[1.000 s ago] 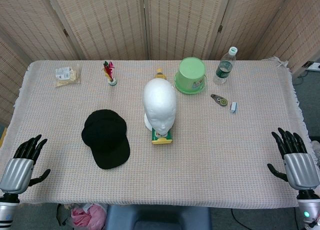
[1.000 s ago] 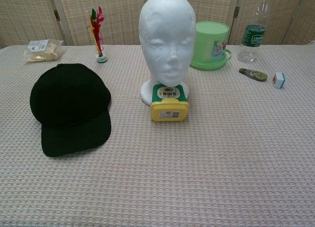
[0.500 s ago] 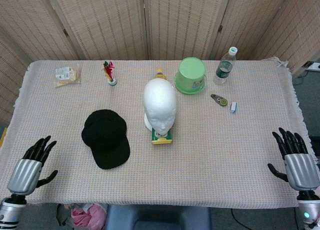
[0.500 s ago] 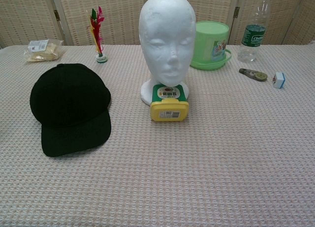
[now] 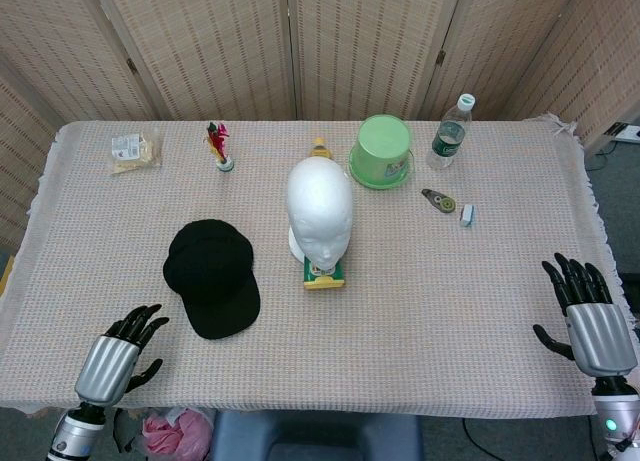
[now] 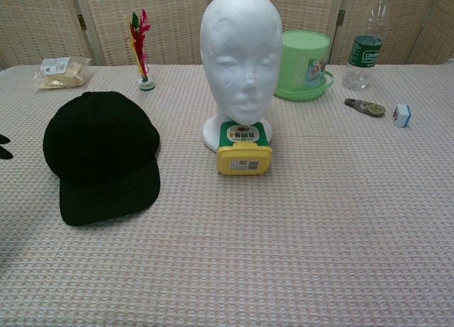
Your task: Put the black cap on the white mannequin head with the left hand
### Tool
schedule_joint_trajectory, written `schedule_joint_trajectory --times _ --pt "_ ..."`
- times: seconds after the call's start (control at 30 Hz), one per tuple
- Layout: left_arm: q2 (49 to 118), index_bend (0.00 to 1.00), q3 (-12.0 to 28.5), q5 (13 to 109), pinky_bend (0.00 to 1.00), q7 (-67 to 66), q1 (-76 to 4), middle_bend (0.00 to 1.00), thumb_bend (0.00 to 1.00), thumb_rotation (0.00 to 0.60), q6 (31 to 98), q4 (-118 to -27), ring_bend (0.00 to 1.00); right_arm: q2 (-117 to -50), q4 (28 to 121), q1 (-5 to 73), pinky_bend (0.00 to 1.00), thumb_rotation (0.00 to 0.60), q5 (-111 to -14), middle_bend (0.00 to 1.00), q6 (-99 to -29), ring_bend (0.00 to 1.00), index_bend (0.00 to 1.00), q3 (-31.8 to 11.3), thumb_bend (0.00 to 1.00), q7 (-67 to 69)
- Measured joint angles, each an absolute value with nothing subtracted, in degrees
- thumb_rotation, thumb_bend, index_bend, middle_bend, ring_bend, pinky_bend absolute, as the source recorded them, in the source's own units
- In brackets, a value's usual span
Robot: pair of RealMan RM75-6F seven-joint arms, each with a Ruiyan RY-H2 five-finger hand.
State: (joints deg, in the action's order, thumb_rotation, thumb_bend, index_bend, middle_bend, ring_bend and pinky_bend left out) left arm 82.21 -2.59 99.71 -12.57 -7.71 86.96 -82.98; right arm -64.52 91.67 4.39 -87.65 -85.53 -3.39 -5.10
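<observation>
With my left robot hand (image 5: 112, 361) empty and fingers spread, I should approach the black cap (image 5: 210, 276) at one o'clock and grip its crown, not the flat brim.

Open counter (image 5: 450, 311) lies to the right of the white mannequin head (image 5: 319, 209). The black cap (image 5: 209, 276) lies left of the head, apart from it, with a bare lane between. A yellow-green box (image 5: 324, 273) touches the head's front; a green bucket (image 5: 382, 151) stands behind-right.
</observation>
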Motion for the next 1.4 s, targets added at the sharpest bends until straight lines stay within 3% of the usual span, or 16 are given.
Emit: schedule_joint_trajectory --times 0.4,1.4 --pt "86.46 0.26 -0.63 94.41 0.42 -21.9 -9.4 0.2 0.26 0.6 81.19 -89.47 0.2 -63.88 91.71 4.15 0.0 0.6 -88.06 0.0 -86.17 0.0 0.0 -3.34 0.14 -3.66" --pt "94.01 0.26 0.53 91.23 0.42 -26.39 -13.58 0.21 0.26 0.6 76.22 -87.2 0.2 -63.57 91.7 4.33 0.0 0.6 -87.86 0.0 -85.85 0.0 0.0 -3.32 0.14 -2.76"
